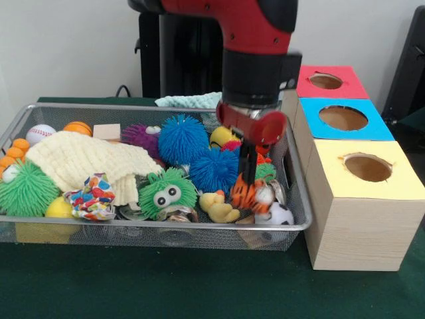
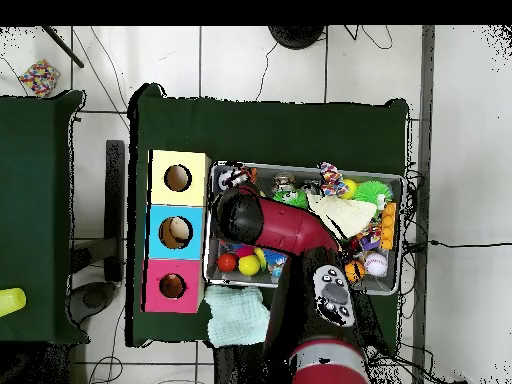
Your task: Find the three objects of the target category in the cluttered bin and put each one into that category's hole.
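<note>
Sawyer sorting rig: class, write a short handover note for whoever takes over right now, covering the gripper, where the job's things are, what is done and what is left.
Gripper: lowered into the right end of the wire bin, at the tiger toy; cannot tell whether it is open or shut.
Things: bin crowded with spiky balls, a yellow duck, a soccer ball and a cream knitted cloth.
Boxes: yellow hole, blue hole, red hole beside the bin.
Done: no drop visible in these holes.
Left: find the three targets and drop each.

One camera sits close and low, facing the wire bin (image 1: 159,229) side-on; another looks straight down from high, sharing bin (image 2: 398,232) and boxes (image 2: 152,232).
</note>
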